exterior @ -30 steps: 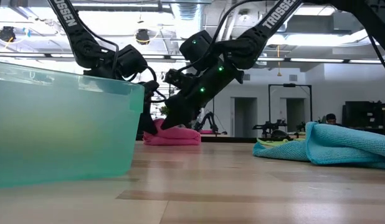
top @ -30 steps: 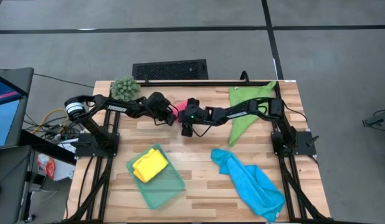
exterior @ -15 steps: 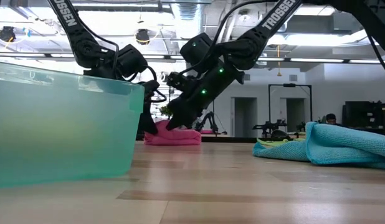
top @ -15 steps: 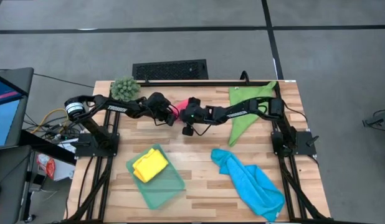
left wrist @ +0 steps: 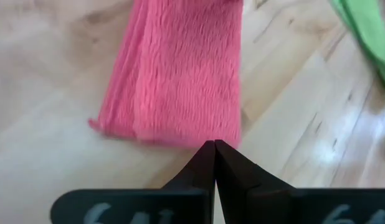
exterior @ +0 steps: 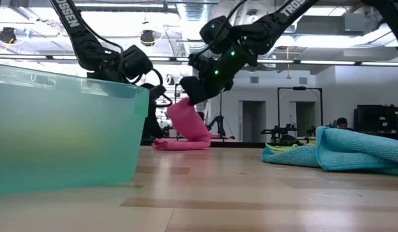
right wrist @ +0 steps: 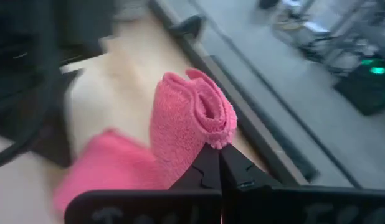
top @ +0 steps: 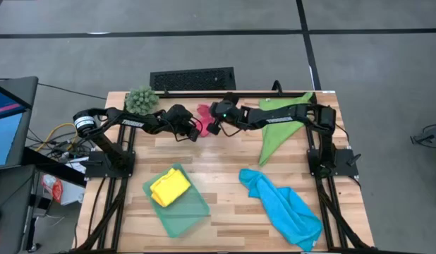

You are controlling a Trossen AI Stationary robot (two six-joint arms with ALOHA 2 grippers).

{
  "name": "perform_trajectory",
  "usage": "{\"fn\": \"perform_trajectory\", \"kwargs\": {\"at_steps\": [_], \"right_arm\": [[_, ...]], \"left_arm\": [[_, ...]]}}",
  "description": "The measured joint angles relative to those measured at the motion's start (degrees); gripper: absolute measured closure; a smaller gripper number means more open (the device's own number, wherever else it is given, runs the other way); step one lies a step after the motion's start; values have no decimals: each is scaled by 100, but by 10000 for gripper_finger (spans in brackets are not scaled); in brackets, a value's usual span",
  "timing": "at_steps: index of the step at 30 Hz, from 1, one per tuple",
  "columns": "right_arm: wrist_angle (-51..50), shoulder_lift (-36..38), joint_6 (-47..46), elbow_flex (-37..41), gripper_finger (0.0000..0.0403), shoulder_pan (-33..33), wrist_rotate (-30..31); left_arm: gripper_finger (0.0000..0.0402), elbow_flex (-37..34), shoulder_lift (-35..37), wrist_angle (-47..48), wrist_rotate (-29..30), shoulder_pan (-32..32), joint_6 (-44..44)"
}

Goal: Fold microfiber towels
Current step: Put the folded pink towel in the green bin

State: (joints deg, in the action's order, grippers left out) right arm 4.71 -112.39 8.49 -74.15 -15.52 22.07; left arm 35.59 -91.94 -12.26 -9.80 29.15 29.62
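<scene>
Now the pink towel (top: 202, 113) hangs pinched near the bench's (top: 225, 180) far edge.
Nearest, the yellow towel (top: 169, 188) lies in the tray (top: 193, 215); the blue towel (top: 288, 209) spreads toward the near right corner. Farther back, the right gripper (top: 212, 124), clamped on the pink towel, lifts one end; the left gripper (top: 195, 130) sits pressed together beside it. The green towel (top: 278, 123) drapes at the far right corner.

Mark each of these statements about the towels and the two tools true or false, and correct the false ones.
1. The right tool is shut on the soft pink microfiber towel, lifting one end. True.
2. The yellow microfiber towel lies on bare wood. False: it sits in the pale teal translucent tray.
3. The bright blue microfiber towel is neatly folded. False: it lies crumpled.
4. The left tool is shut, beside the pink towel. True.
</scene>
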Motion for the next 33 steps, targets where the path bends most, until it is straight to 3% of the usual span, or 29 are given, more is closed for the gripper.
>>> {"fn": "perform_trajectory", "kwargs": {"at_steps": [6,13,16,20,28,33], "right_arm": [[-165,5,-121,-3,401,-249,435],[-240,-53,161,2,402,-209,1277],[-132,-53,502,2,402,-170,1067],[-71,-276,258,-12,403,-24,621],[157,-875,199,-2,403,396,631],[286,-882,199,-7,402,563,711]], "left_arm": [[401,3,2,-845,-454,-1,22],[401,2,-161,-722,-191,33,-273],[401,0,-411,-795,-247,33,-232],[401,2,-752,-979,-439,27,-126],[401,7,-927,-1138,-542,-50,-41],[401,7,-929,-1171,-543,-50,45]]}}
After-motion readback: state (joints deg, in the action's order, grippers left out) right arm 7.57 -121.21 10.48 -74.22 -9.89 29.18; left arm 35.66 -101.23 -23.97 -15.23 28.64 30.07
